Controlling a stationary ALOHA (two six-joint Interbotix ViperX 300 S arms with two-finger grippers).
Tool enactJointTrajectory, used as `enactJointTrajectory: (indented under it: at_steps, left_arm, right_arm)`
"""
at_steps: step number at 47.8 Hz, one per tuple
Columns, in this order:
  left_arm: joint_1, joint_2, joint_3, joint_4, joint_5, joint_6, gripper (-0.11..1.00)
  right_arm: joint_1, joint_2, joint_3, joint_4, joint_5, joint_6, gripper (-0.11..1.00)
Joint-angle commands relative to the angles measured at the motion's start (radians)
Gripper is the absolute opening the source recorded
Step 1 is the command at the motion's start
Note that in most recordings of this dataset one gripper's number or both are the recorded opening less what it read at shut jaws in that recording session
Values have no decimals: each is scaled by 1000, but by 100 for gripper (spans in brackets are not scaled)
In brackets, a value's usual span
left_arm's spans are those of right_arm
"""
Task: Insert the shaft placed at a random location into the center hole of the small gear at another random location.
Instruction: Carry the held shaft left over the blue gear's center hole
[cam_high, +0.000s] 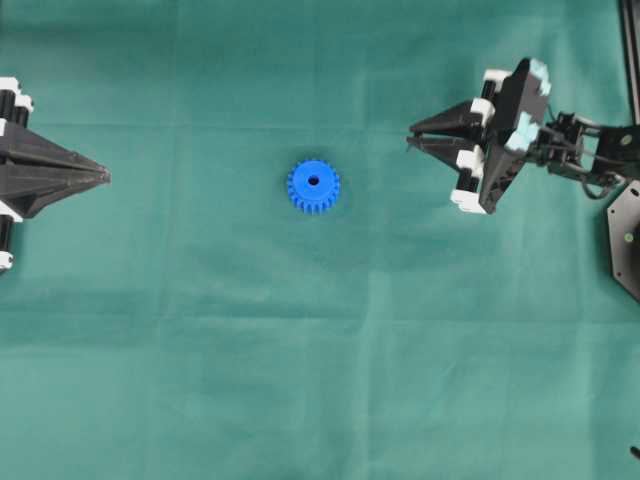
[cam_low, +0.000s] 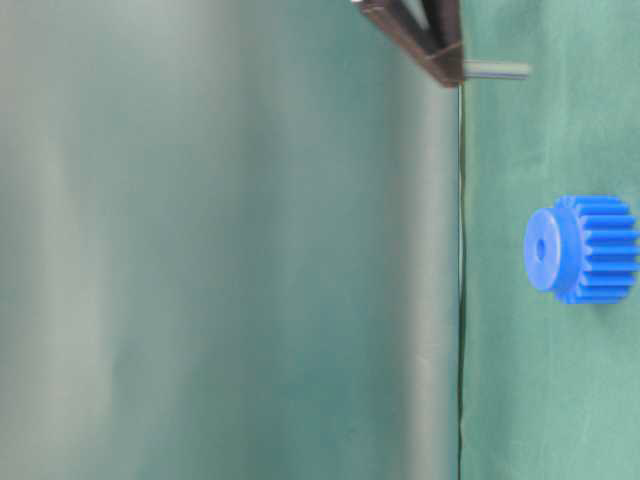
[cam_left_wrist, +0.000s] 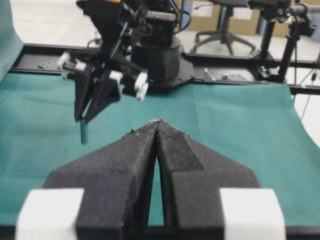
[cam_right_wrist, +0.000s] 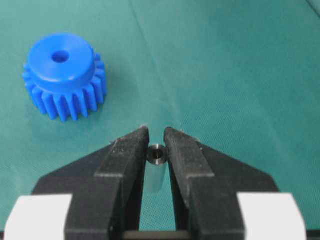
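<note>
- Broadly, green cloth (cam_high: 200, 380) covers the table; the left gripper (cam_high: 100, 177) waits at the left edge, tips pressed together, holding nothing.
- Right gripper (cam_right_wrist: 156, 145), raised off the cloth, has its tips clamped on the shaft (cam_right_wrist: 157, 154), which hangs downward.
- Small gear (cam_high: 313, 186) lies mid-table, well apart, center hole (cam_high: 313, 181) facing up.
- Judged step: carrying. Next, bring the pin over the bore, keep it upright, then lower.

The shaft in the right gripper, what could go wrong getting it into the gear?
The shaft is pinched only at the tips of the right gripper, so it could tilt or slip. The small gear lies loose on the cloth; missing its center hole might push it away.
</note>
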Motion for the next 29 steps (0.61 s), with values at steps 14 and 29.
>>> enactJointTrajectory:
  at_steps: [14, 29]
  left_arm:
    - [2, 3, -9, -2, -8, -2, -1]
    - [2, 5, -9, -3, -8, -2, -1]
  right_arm:
    - [0, -72, -28, -5, 69, -3, 26]
    - [54, -18, -114, -5, 67, -2, 26]
